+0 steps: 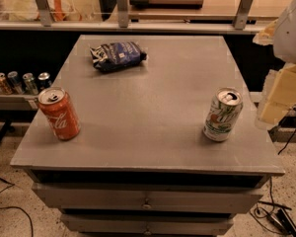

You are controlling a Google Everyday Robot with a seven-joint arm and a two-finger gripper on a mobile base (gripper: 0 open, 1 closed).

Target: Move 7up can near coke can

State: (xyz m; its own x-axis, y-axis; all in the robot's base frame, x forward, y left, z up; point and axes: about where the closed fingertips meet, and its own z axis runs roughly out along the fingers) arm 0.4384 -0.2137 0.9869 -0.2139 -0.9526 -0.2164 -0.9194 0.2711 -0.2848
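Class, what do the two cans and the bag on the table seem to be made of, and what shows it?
The 7up can and coke can: probably thin metal, with painted sides and bare silver tops. The bag: likely glossy plastic film, crinkled with highlights. The gripper hangs right of the 7up can, apart from it.

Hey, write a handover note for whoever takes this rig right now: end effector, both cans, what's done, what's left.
The end effector is at the right edge of the view, right of the 7up can and not touching it.
The 7up can stands upright at the front right of the table.
The coke can stands upright at the front left, far from it.
Done: nothing yet.
Left: grasp the 7up can and set it beside the coke can.
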